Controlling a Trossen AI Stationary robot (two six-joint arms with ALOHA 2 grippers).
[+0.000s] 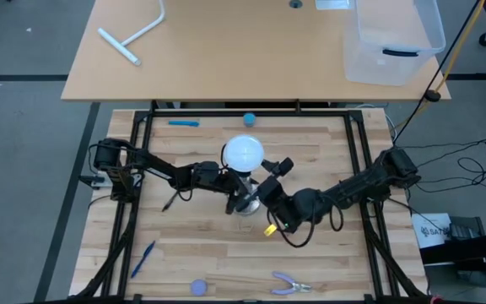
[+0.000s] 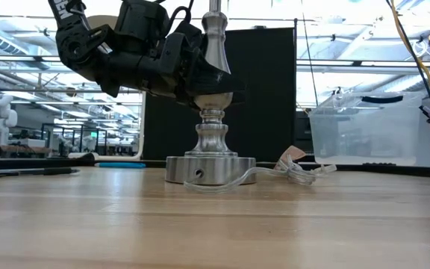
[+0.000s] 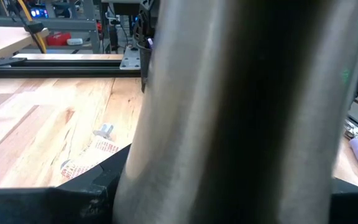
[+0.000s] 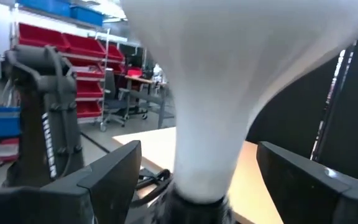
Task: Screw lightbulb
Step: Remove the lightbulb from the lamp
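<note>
The white lightbulb (image 1: 244, 153) stands globe-up on top of the silver stand (image 2: 210, 134) at the table's middle, its narrow neck (image 4: 201, 168) down in the stand's black top (image 4: 197, 210). The stand rests on its round base (image 2: 210, 169). My left gripper (image 1: 231, 183) comes from the table's left and is shut on the stand. My right gripper (image 1: 265, 175) comes from the right and is open just under the globe. Its two fingers (image 4: 114, 177) stand on either side of the bulb's neck, with a gap on each side. My left gripper pinches the stand's silvery stem (image 3: 166, 155) between its two fingers (image 3: 86, 196), above the base and below the black top. It comes nearly level from the table's left, across the upright stem (image 2: 213, 101). The stand is upright with its base on the table.
A clear cord (image 2: 282, 172) runs from the stand's base over the wood. A blue ball (image 1: 249, 119) and a blue pen (image 1: 184, 123) lie at the far edge. Another pen (image 1: 143, 257), a blue disc (image 1: 198, 287) and pliers (image 1: 291, 285) lie near the front. A clear bin (image 1: 392, 42) is on the far table.
</note>
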